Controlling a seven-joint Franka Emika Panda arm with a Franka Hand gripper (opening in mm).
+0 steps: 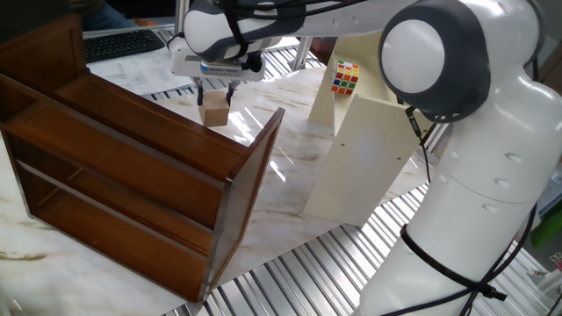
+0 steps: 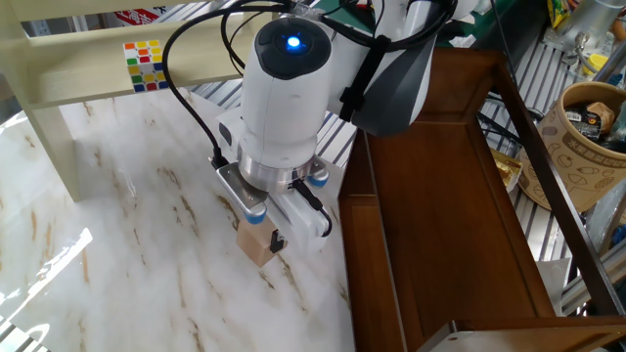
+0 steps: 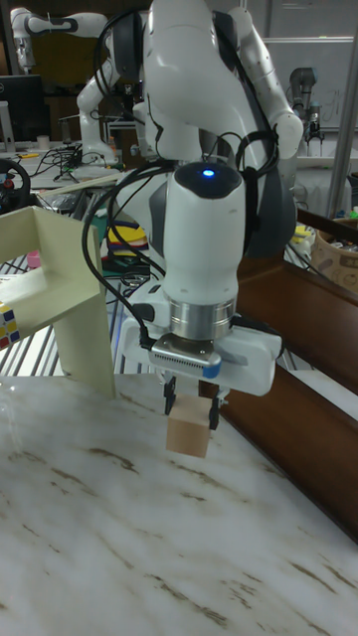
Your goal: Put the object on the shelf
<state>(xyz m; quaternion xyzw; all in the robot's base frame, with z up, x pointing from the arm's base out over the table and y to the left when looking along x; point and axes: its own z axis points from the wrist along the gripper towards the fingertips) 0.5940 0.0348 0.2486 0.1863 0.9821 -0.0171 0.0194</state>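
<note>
While gripped, one block (image 3: 191,433), two fingers (image 3: 170,394), one shelf (image 1: 132,175)

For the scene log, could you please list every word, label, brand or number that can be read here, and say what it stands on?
No text can be read in any view.
Brown paper tub: printed pattern only, no legible words.
Red-and-white object behind the cream cabinet: possibly print, too small and cut off to read.
Wooden block, shelf, Rubik's cube, gripper: no markings visible.
</note>
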